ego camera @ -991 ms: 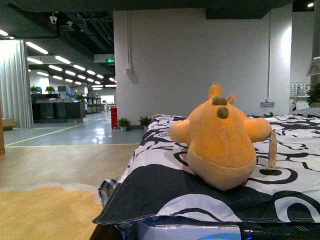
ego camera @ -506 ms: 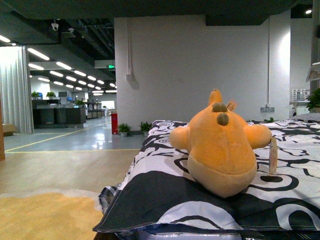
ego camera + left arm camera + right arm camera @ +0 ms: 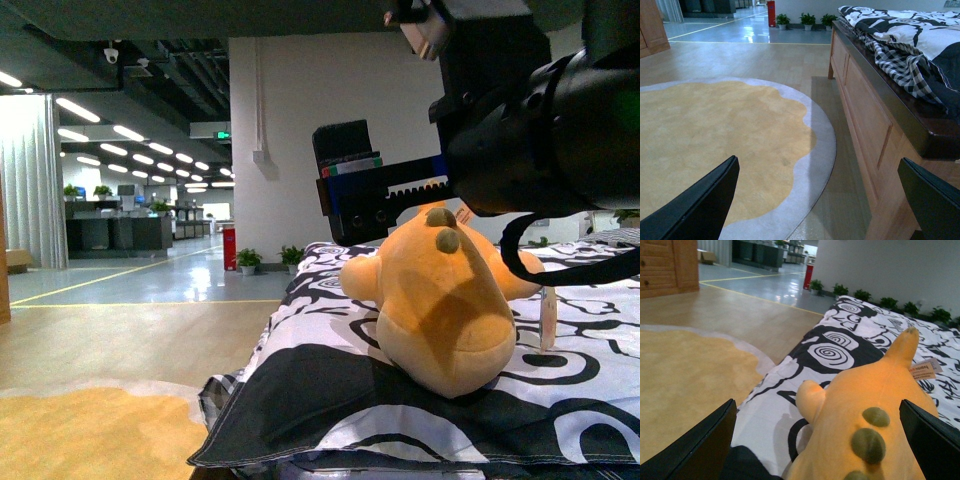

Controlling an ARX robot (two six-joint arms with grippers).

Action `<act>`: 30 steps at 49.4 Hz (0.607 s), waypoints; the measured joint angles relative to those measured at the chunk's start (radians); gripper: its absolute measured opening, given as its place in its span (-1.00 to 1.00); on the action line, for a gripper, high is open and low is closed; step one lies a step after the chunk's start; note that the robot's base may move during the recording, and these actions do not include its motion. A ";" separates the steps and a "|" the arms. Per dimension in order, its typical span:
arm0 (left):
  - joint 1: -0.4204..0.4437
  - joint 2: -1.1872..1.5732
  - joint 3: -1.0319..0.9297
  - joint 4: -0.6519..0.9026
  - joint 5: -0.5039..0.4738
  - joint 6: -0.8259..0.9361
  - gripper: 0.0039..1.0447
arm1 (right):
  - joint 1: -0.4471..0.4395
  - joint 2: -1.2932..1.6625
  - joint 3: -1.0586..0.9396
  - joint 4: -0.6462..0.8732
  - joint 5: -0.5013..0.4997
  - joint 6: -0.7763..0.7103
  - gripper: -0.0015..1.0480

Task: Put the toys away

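The orange-yellow plush toy lies on a bed cover with black and white swirls, near the bed's corner. It has brownish spots along its back and a paper tag. My right gripper hangs just above and in front of it, open and empty. In the right wrist view the plush lies close below the gripper, between the two wide-apart fingers. My left gripper is open and empty, low beside the bed over the floor. It does not show in the front view.
A round yellow rug with a grey border lies on the wooden floor beside the bed. The wooden bed frame carries a checked sheet hanging at its edge. A wooden cabinet stands far off. Potted plants line the white wall.
My right arm and gripper have come into the front view from the upper right and now hang over the plush. The plush has not moved.
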 joint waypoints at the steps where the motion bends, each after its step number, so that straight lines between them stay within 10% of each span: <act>1: 0.000 0.000 0.000 0.000 0.000 0.000 0.89 | -0.002 0.012 0.010 -0.005 0.011 0.000 0.87; 30: 0.000 0.000 0.000 0.000 0.000 0.000 0.89 | -0.111 0.199 0.047 -0.089 0.090 0.192 0.87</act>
